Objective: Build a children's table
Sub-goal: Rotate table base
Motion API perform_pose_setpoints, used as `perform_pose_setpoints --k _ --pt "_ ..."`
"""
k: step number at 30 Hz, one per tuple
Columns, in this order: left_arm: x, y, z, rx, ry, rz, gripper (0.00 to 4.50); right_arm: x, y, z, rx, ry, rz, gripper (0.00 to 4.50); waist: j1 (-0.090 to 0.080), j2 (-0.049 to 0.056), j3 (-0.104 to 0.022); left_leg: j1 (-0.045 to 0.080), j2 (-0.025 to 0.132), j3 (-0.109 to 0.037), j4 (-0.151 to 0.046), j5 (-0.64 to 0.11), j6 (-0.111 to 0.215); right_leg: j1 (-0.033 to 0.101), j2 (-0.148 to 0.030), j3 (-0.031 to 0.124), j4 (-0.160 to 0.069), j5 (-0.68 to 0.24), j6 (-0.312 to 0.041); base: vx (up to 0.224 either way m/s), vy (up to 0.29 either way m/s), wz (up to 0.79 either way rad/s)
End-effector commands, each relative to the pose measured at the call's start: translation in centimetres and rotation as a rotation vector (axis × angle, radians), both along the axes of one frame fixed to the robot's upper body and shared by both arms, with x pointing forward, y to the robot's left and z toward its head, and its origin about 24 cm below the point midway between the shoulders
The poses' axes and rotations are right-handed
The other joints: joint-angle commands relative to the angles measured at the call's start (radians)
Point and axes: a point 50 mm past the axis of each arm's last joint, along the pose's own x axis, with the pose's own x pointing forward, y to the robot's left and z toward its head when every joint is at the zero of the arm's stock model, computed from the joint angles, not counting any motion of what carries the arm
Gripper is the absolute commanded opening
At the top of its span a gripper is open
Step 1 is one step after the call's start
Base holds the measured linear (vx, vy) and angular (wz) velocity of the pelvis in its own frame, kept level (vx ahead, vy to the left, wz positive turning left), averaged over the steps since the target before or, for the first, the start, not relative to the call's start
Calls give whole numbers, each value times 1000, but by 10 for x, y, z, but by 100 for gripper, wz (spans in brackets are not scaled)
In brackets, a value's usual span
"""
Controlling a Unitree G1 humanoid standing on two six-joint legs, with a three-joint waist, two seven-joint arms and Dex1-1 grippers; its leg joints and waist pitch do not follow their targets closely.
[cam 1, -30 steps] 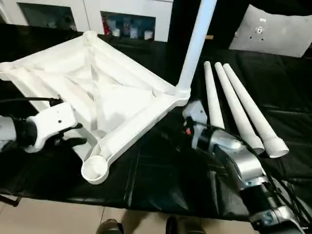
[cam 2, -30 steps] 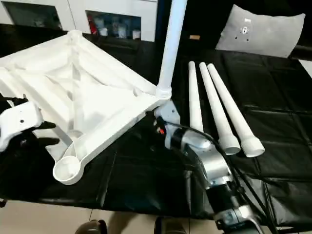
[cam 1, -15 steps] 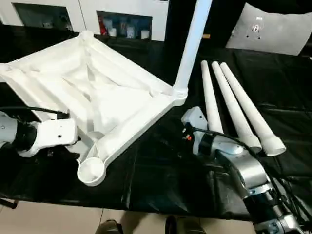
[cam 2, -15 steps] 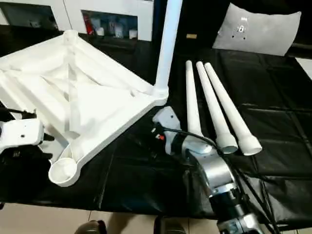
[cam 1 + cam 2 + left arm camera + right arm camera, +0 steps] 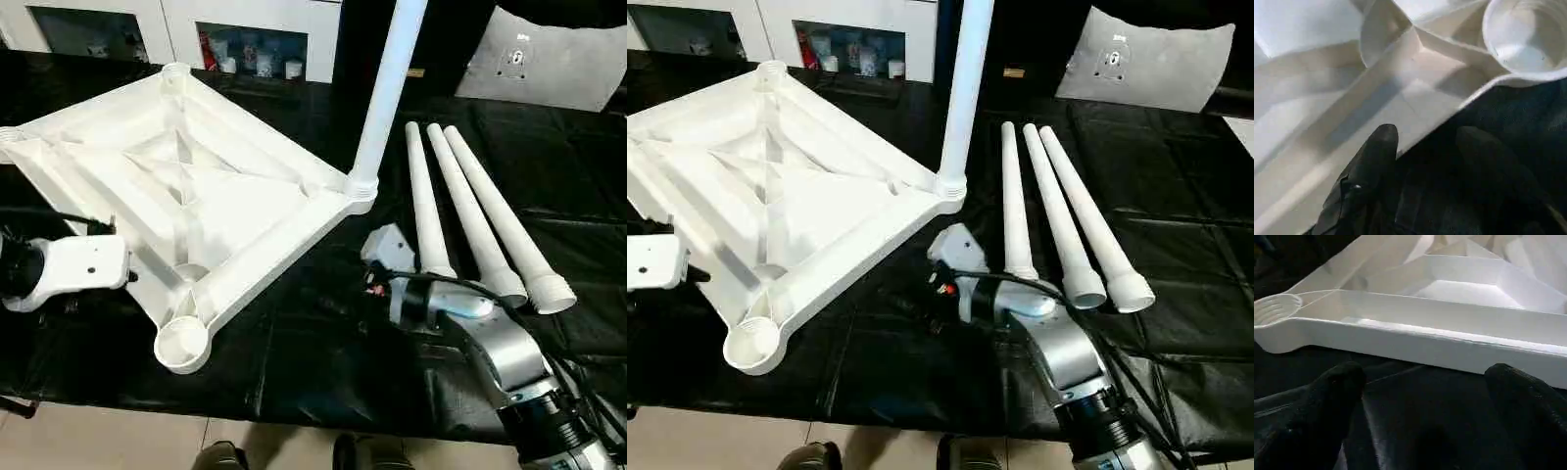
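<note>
Tabletop (image 5: 196,196) now flat on the black mat (image 5: 313,362), upside down, no longer tipped up. One leg (image 5: 387,93) in its corner; three legs (image 5: 480,220) beside. Left gripper (image 5: 1425,142) and right gripper (image 5: 1425,382) spread, let go. Next leg ready.

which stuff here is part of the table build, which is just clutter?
Job:
table top, underside up
fitted leg, upright in a corner socket
three loose legs on the black surface

Clutter:
grey pillow
cabinet bottles
</note>
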Motion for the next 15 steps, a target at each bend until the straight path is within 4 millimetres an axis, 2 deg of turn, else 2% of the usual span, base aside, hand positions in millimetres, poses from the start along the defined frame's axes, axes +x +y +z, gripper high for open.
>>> perform_pose_setpoints --k 1,3,5,8,12,14,15 --pt "1 -1 -5 39 -3 -31 229 -3 1 4 3 -6 22 450 3 28 -52 18 11 -1 -71 -218 -20 49 -48 36 -61 -158 -190 0 0 0" --pt "7 -4 -10 30 -47 -66 229 -4 1 4 3 -4 24 450 4 33 -52 19 11 -2 -72 -217 -22 48 -49 36 -61 -152 -192 0 0 0" --pt "9 -7 -13 12 -49 -82 229 -5 1 4 3 -3 26 450 5 34 -55 22 11 0 -69 -218 -27 48 -49 36 -58 -136 -199 0 0 0" --pt "9 -11 -18 -1 -30 -100 229 -6 2 4 2 -2 28 450 5 33 -55 18 10 -1 -69 -198 -26 52 -49 36 -54 -101 -208 0 0 0" --pt "9 -15 -31 14 28 -120 229 -8 3 3 -2 2 33 450 5 33 -54 19 11 0 -69 -202 -24 52 -49 36 -56 -110 -207 0 0 0" --pt "11 -15 -33 14 39 -111 192 -9 2 3 -4 2 33 450 5 35 -55 18 10 -2 -69 -207 -29 54 -49 36 -56 -115 -208 0 0 0" --pt "11 -15 -33 14 39 -111 192 -9 2 3 -4 2 33 450 5 33 -55 19 10 -1 -70 -208 -28 54 -50 36 -58 -119 -206 0 0 0"
